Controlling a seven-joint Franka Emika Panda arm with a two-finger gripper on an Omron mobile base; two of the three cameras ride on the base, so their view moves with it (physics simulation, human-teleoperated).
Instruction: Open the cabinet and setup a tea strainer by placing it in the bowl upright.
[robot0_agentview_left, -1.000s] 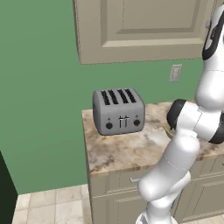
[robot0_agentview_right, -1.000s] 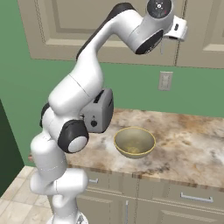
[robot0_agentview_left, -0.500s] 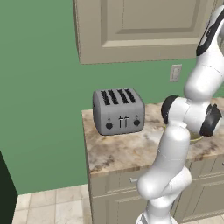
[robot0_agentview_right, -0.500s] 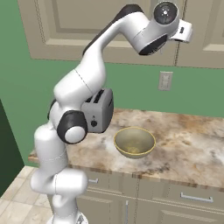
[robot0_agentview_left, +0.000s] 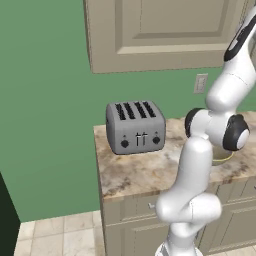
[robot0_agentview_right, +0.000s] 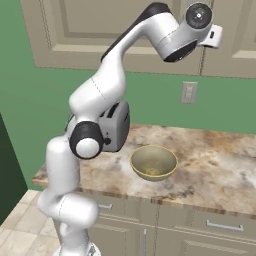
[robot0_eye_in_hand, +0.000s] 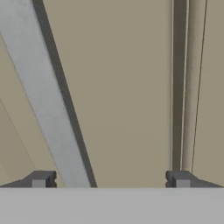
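Note:
The cabinet (robot0_agentview_left: 165, 30) (robot0_agentview_right: 115, 30) hangs shut above the counter, and its beige door (robot0_eye_in_hand: 127, 87) is close in front of the hand. Its long grey bar handle (robot0_eye_in_hand: 43, 100) runs slantwise through the hand view and passes between my fingertips, near the left one (robot0_eye_in_hand: 39, 179). My gripper (robot0_eye_in_hand: 109, 179) is open and touches nothing; it is raised high at the door (robot0_agentview_right: 212, 37). The olive-tan bowl (robot0_agentview_right: 153, 162) stands empty on the counter, and part of it peeks out behind the arm (robot0_agentview_left: 222, 157). The tea strainer is hidden.
A grey four-slot toaster (robot0_agentview_left: 135, 127) (robot0_agentview_right: 117, 125) stands at the left end of the marble counter (robot0_agentview_right: 210, 170). A wall outlet (robot0_agentview_right: 188, 92) sits under the cabinets. Beige drawer fronts (robot0_agentview_right: 220, 227) run below the counter. The green wall is on the left.
The arm has straightened upward and the hand has shifted a little to the right along the cabinet door. The jaws have stayed wide apart.

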